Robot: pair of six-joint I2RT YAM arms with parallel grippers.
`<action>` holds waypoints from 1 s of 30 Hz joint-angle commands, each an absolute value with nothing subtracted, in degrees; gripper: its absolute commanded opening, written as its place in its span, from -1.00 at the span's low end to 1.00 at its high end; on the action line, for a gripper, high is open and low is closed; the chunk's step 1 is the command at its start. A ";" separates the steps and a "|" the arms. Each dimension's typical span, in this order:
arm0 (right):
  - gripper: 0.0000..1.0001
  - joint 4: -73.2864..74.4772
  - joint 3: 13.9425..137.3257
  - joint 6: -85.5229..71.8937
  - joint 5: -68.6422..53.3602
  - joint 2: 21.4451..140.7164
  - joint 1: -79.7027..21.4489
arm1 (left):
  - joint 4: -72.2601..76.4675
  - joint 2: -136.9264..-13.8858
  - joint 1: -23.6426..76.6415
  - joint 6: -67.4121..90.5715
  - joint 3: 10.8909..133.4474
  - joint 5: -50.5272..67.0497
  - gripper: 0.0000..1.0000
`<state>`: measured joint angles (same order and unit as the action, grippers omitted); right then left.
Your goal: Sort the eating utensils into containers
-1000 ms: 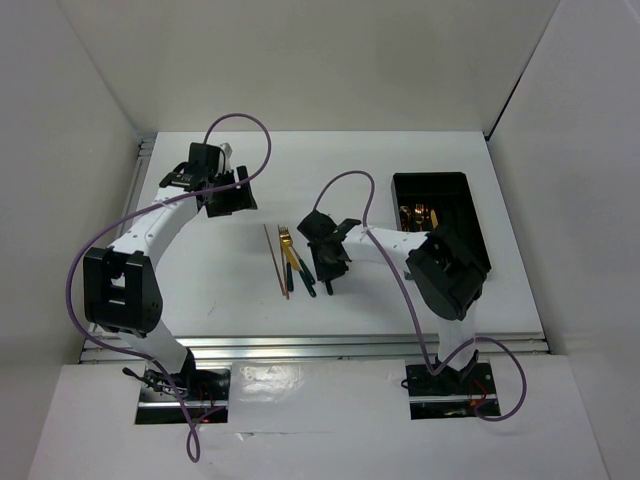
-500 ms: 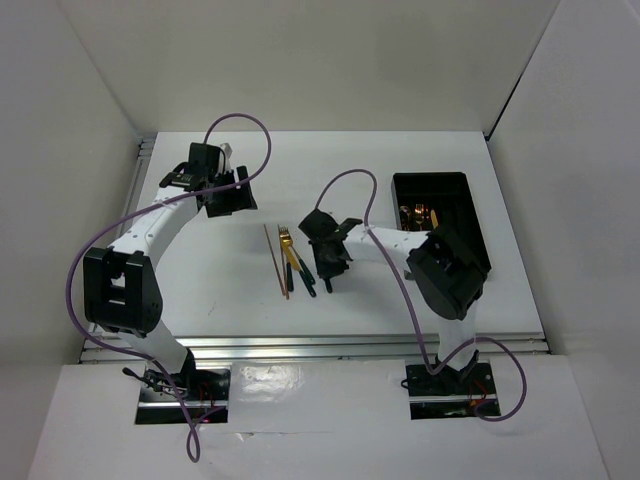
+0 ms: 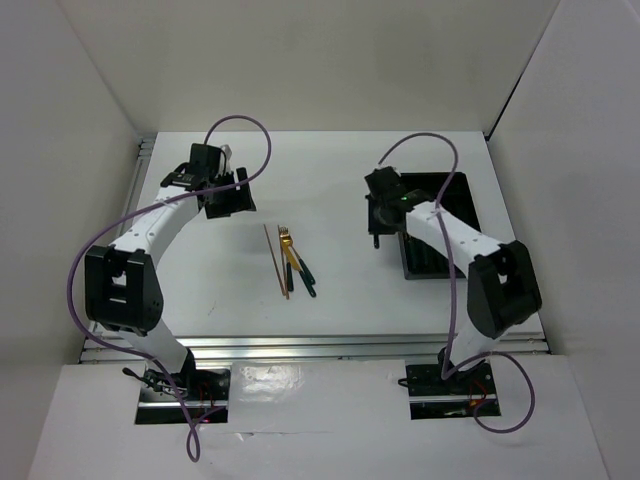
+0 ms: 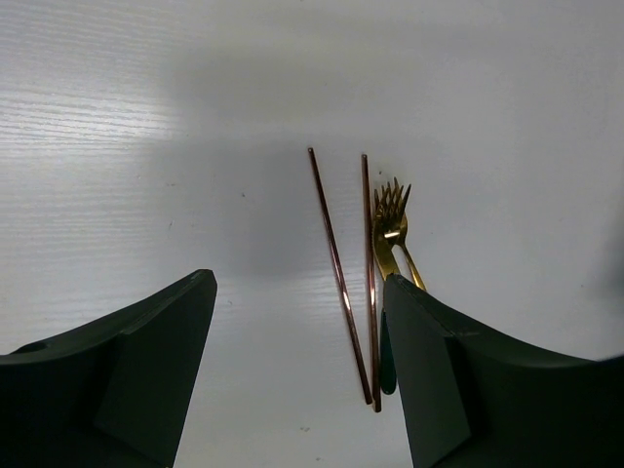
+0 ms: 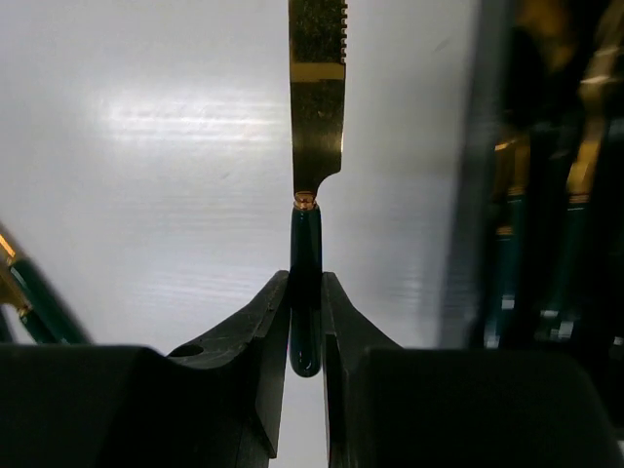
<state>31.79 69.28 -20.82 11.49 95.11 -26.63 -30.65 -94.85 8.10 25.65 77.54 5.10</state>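
– What has it got there?

– A knife (image 5: 317,117). It has a flat gold blade with little teeth along one edge and a dark teal-green handle. The blade points away from the wrist, and the whole thing is up off the table (image 3: 330,160).

– How is it held?

– The right claw (image 5: 306,292) is pinched hard on the handle. The fingers are nearly together, with only the handle between them and its butt end showing just below the tips. From overhead that claw (image 3: 378,228) hangs at the left wall of the black tray (image 3: 430,176). It is over the white tabletop and not over a compartment.

– Anything in the tray?

– Yes, there are gold heads and teal handles lying lengthwise in there. They are too blurred in the wrist view to say which pieces they are. The arm covers part of the tray from above.

– And the other arm?

– The left claw (image 4: 297,283) is spread wide, holding nothing and touching nothing, over the back left of the table.

– What's on the table?

– Two thin brown chopsticks (image 4: 341,292) lie almost side by side, closing towards their near ends. A gold fork (image 4: 390,224) sits just beside them on the right, tines pointing away. A second teal-handled piece (image 3: 306,280) crosses under the fork. That little cluster sits mid-table, well apart from both claws.
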 commanded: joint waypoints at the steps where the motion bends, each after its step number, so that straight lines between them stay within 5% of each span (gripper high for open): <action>1: -0.91 32.78 70.22 -15.05 17.21 89.39 -22.78 | -30.76 -95.71 7.82 25.31 79.45 4.22 0.67; 21: -0.84 35.51 65.83 -4.92 37.08 97.64 -9.85 | -32.34 -96.77 6.15 23.12 82.35 2.19 0.70; 30: -0.84 36.30 66.45 -4.31 36.12 101.51 -7.65 | -30.68 -96.24 3.08 23.64 81.12 5.97 0.70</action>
<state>36.10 65.87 -4.86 34.02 100.27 -7.62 -32.29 -97.32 3.03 24.14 80.27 3.99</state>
